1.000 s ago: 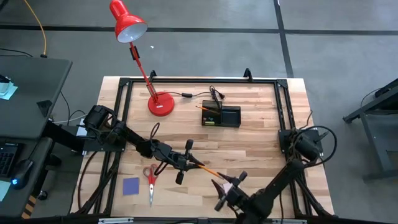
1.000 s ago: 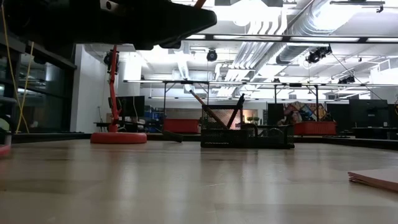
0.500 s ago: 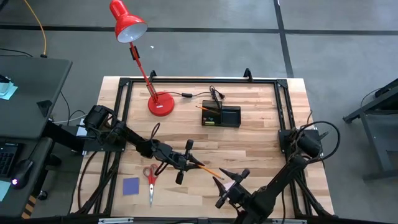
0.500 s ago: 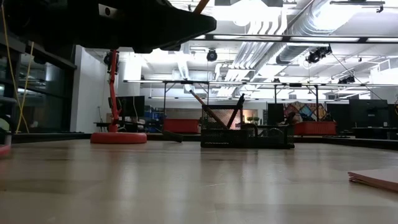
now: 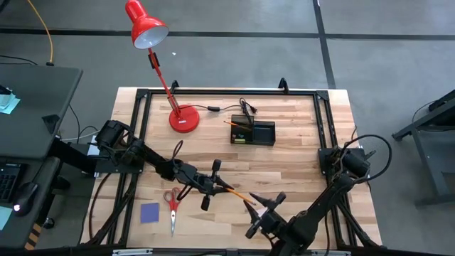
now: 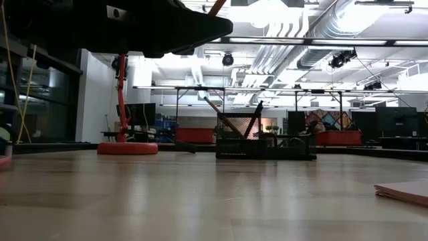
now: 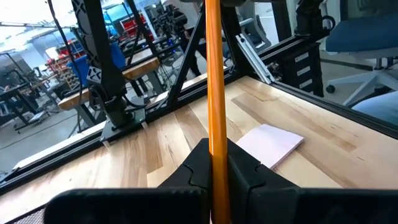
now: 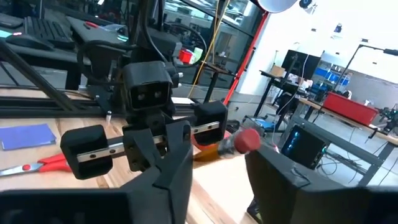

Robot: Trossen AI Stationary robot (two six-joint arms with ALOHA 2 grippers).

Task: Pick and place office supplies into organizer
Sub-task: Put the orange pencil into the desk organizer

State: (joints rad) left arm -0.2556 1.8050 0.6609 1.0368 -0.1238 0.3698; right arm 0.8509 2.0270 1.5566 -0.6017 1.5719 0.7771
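Left gripper clamps an orange pencil mid-table; right gripper spread round its eraser end. Organizer holds a few items; scissors, blue pad, pink pad still out.

On the surface, the organizer sits toward the far edge, the lamp's base to its left; scissors and a square pad lie near the front left; another pad lies front centre, beside the right tool; the left tool stands between the scissors and the right tool.
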